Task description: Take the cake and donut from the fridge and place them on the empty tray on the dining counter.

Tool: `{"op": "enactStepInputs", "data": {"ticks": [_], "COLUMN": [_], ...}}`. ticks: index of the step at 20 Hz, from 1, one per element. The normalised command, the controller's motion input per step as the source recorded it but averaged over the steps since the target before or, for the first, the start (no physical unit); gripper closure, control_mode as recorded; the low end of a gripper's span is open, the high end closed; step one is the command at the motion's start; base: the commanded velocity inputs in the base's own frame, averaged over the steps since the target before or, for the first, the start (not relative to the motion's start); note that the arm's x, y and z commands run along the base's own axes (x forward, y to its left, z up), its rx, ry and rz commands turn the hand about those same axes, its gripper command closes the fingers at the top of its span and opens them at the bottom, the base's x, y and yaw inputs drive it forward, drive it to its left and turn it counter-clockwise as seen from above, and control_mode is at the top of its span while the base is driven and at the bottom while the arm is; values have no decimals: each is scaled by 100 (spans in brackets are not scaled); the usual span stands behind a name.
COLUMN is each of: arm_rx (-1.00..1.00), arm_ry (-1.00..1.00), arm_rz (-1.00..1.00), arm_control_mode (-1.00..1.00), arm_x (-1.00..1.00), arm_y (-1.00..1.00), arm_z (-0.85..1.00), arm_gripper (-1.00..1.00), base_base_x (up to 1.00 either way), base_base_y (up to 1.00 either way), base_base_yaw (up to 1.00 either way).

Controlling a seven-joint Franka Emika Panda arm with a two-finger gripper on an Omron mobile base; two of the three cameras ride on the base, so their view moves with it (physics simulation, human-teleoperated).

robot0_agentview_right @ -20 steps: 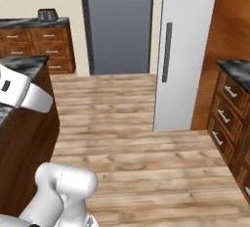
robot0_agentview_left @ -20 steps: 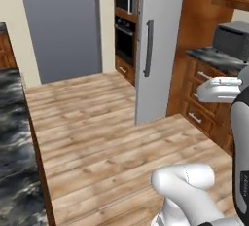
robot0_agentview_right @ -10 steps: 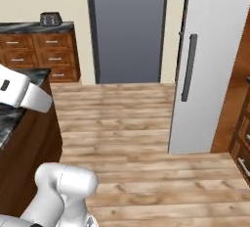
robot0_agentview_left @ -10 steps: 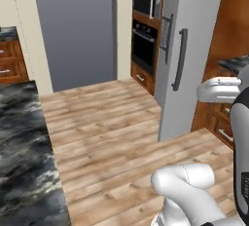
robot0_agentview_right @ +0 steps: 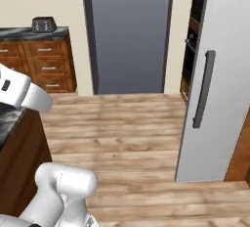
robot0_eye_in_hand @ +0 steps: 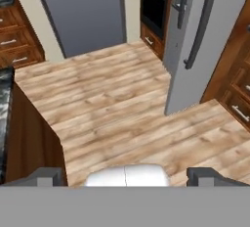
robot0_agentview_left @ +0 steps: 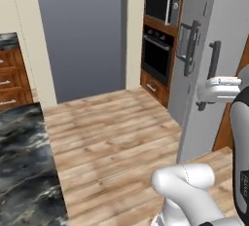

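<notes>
The silver-grey fridge [robot0_agentview_left: 221, 30] [robot0_agentview_right: 222, 69] [robot0_eye_in_hand: 193, 50] stands at the right, one door open, with its dark vertical handles [robot0_eye_in_hand: 197, 23] facing me. The cake and donut are hidden and the tray is out of view. The black-marble dining counter [robot0_agentview_left: 24, 161] [robot0_eye_in_hand: 4, 99] runs along the left edge. My gripper [robot0_eye_in_hand: 127, 176] is open, its two dark fingertips [robot0_eye_in_hand: 46, 175] wide apart with nothing between them. It hangs over the wooden floor, well short of the fridge.
A black wall oven [robot0_agentview_left: 156, 57] with a microwave [robot0_agentview_left: 163, 5] above it stands left of the fridge. A grey doorway [robot0_agentview_left: 82, 35] is straight ahead. A toaster [robot0_agentview_right: 44, 24] sits on the wooden-cabinet counter [robot0_agentview_right: 36, 59]. Wooden drawers [robot0_eye_in_hand: 239, 96] flank the fridge. Open wooden floor [robot0_agentview_left: 112, 132] lies between.
The whole scene has shifted with the base. The fridge is now larger and further right in both base views, and the dining counter sits lower. The arm keeps its pose, gripper still open.
</notes>
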Motion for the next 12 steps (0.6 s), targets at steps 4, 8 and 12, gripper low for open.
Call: {"op": "enactStepInputs", "data": {"ticks": [4,8,12], "arm_rx": [0,0,0], "arm_ry": [0,0,0], "arm_rz": [0,0,0], "arm_control_mode": [100,100,100], "arm_x": [0,0,0], "arm_y": [0,0,0], "arm_z": [0,0,0], "arm_gripper": [-100,-100,-100], "base_base_x": [100,100,100], "base_base_y": [0,0,4], "base_base_yaw": [0,-1,-27]}}
